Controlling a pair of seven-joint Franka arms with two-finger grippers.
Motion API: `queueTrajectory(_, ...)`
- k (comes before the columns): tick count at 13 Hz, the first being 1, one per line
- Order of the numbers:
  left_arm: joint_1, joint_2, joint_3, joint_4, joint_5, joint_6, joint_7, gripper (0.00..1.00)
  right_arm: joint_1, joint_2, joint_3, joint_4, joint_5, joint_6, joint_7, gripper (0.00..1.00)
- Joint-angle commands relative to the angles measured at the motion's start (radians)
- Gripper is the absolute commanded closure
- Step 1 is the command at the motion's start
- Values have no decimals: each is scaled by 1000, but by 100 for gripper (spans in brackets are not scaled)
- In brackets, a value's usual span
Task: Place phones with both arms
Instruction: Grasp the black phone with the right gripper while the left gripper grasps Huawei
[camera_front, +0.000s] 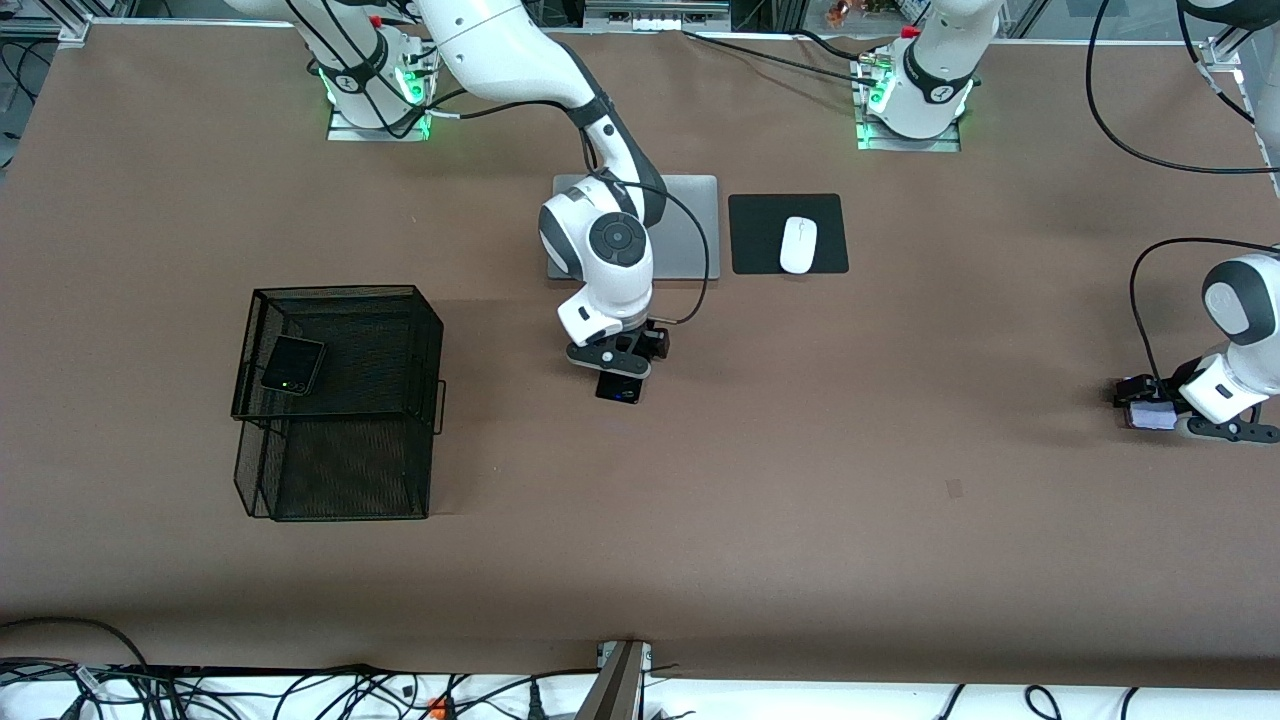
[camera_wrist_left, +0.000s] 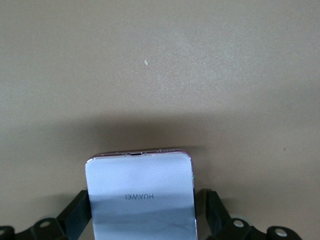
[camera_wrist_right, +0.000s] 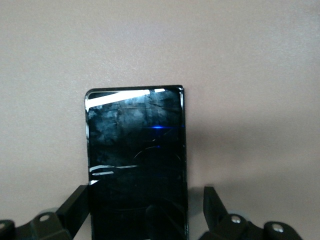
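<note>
A long black phone (camera_front: 620, 390) (camera_wrist_right: 135, 150) lies flat on the brown table near its middle. My right gripper (camera_front: 620, 372) (camera_wrist_right: 145, 190) is down over it, open, one finger on each side of the phone's long edges. A white-lavender phone (camera_front: 1150, 416) (camera_wrist_left: 140, 190) lies at the left arm's end of the table. My left gripper (camera_front: 1142, 405) (camera_wrist_left: 145, 195) straddles it, open, with its fingers (camera_wrist_left: 80, 210) just outside the phone's sides. A squarish black phone (camera_front: 292, 365) rests in the upper tier of a black mesh basket (camera_front: 340, 292).
The mesh basket stands toward the right arm's end, its lower tier (camera_front: 340, 470) nearer the front camera. A silver laptop (camera_front: 690, 230) lies closed by the robot bases, partly under the right arm. Beside it sits a white mouse (camera_front: 798, 244) on a black pad (camera_front: 760, 215).
</note>
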Motion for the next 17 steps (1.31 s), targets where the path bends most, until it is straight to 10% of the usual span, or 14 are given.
queueTrajectory(1,8,-6,-14,9,16,-3,51,21,4,16,6,-1,27,34,-21,0)
queueTrajectory(3,4,-10,-14,11,18,-9,53,65,2,19,6,-1,26,37,-24,18)
queueTrajectory(6,-3,-45,-23,26,18,-23,100,79,1,7,6,19,26,25,-50,85)
queueTrajectory(13,-49,-71,-224,342,4,-601,82,78,-68,-116,-14,239,24,-429,-65,86)
queueTrajectory(17,-332,-97,-224,422,-14,-720,-173,78,-221,-310,-59,188,26,-657,-401,86)
